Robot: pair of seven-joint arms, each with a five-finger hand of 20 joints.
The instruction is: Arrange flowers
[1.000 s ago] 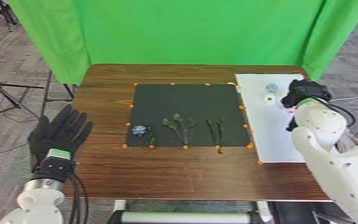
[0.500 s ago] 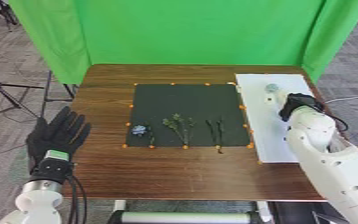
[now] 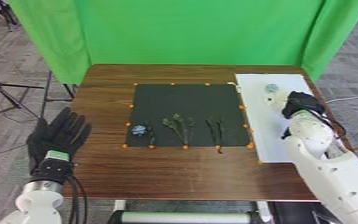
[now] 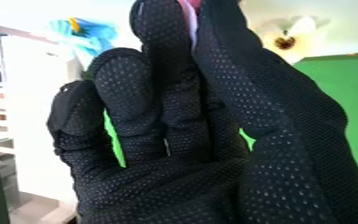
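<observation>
Over the white board [image 3: 275, 142], my right hand [image 3: 302, 104] is beside a white flower [image 3: 270, 99]; a pale blue flower [image 3: 271, 88] lies farther back. In the right wrist view my right hand [image 4: 171, 185] pinches something pink, a flower [image 4: 191, 17], between thumb and finger; most of it is hidden. A light blue flower [image 4: 95, 36] and a white flower with a dark centre [image 4: 293, 41] are beyond the fingers. My left hand [image 3: 58, 134] is open at the table's left edge. The black mat [image 3: 184, 97] bears a blue flower [image 3: 139, 130], leafy sprigs [image 3: 176, 123] and dark green stems [image 3: 215, 131].
The brown table [image 3: 175, 172] extends around the mat and board. Orange markers line the mat's edges. A green curtain [image 3: 198, 32] hangs behind the table, and a black tripod [image 3: 2, 92] stands to the left.
My right hand has shifted toward the table's near side over the board, and the pink seen beside it in the head view is now hidden there. My left hand has stayed nearly still.
</observation>
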